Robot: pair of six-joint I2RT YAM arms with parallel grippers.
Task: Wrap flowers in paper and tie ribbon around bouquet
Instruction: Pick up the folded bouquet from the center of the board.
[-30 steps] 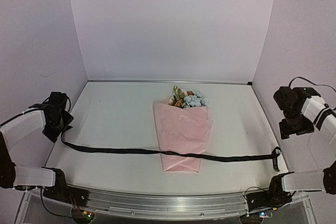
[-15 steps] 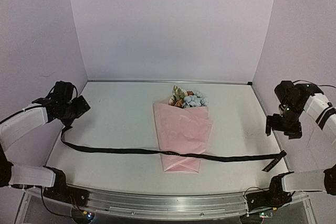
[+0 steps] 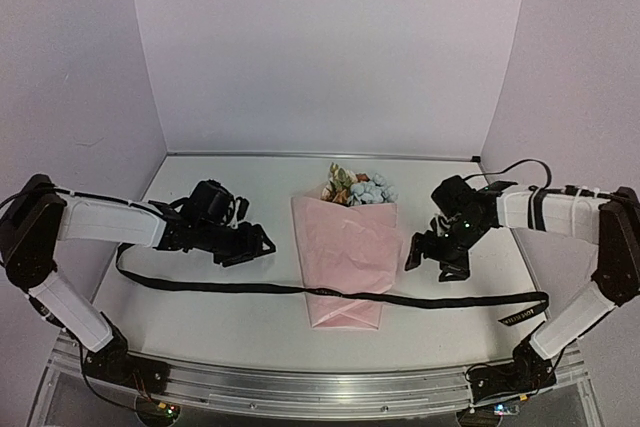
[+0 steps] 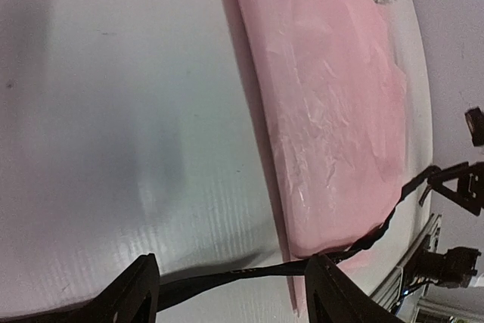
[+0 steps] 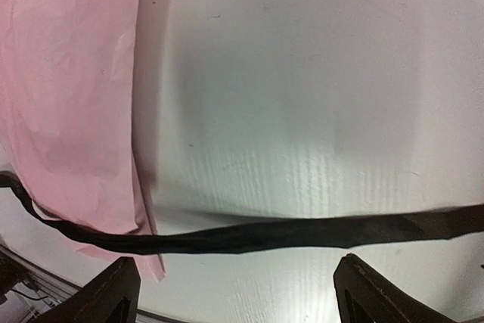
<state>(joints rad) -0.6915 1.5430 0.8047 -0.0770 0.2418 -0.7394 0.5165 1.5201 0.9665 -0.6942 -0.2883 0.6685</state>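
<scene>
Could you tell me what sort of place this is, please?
Probably a lab robot workcell: a white table boxed in by plain walls, left arm and right arm mounted on a metal rail, only a bouquet and ribbon laid out.

We count one cone of creased pale pink paper (image 3: 348,257) at the middle of the one white worktop (image 3: 240,207). One small bunch of pale blue, cream and orange-brown blooms (image 3: 362,188) shows at its far end, the single blooms too small for us to number. We count one long narrow black ribbon (image 3: 220,287), running from the left edge to the right edge. We count two black grippers, the left gripper (image 3: 256,244) and the right gripper (image 3: 428,259), with two fingers each.
</scene>
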